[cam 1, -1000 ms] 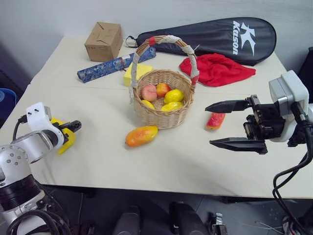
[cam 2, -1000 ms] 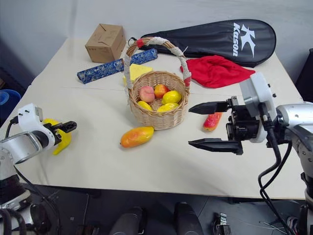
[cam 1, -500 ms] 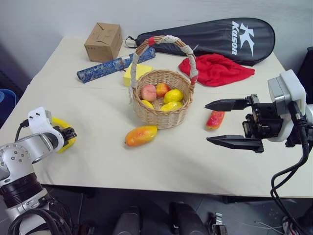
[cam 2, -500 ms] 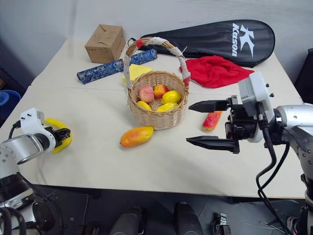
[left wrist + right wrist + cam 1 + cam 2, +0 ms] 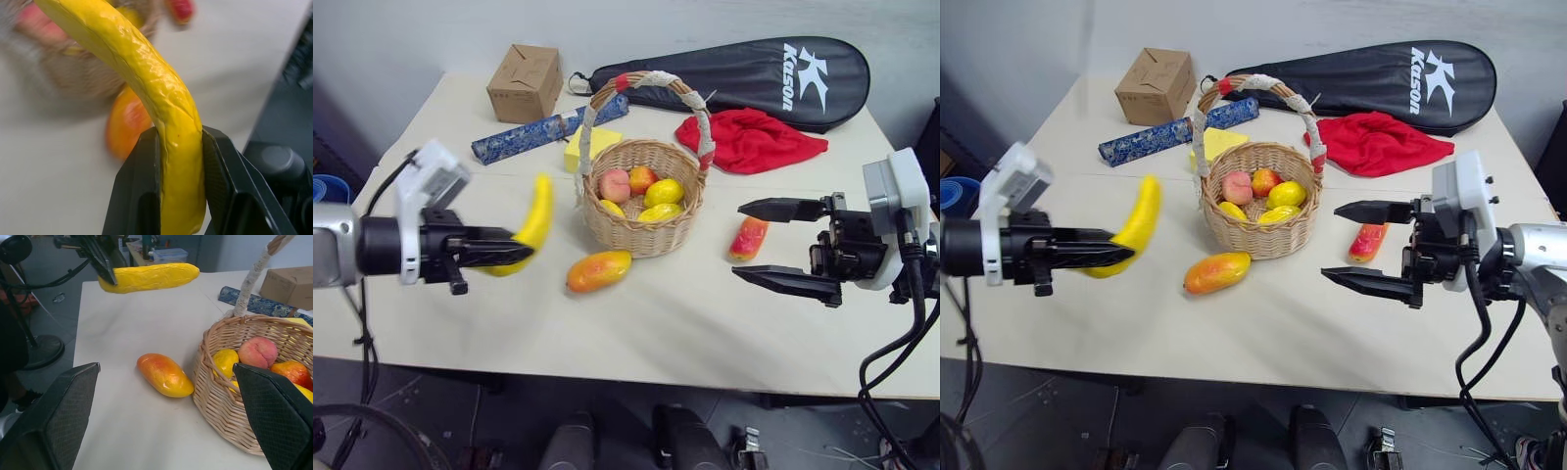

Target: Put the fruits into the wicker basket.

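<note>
My left gripper (image 5: 523, 254) is shut on the lower end of a curved yellow banana (image 5: 534, 219), held in the air to the left of the wicker basket (image 5: 646, 233). In the left wrist view the banana (image 5: 166, 107) is clamped between both fingers (image 5: 139, 196). The basket holds a pink peach (image 5: 614, 184), yellow lemons (image 5: 664, 192) and an orange-red fruit (image 5: 641, 179). One mango (image 5: 597, 271) lies on the table in front of the basket, another mango (image 5: 748, 238) to its right. My right gripper (image 5: 737, 242) stands open beside that one, pointing left.
Behind the basket lie a yellow sponge block (image 5: 590, 145), a blue patterned roll (image 5: 543, 132) and a cardboard box (image 5: 522, 82). A red cloth (image 5: 750, 139) and a black racket bag (image 5: 744, 76) sit at the back right. The table's front edge runs close below both grippers.
My left gripper shut on the banana at the table's left edge, lifted it off the table and swung it right, towards the basket. The right gripper stayed put, open.
</note>
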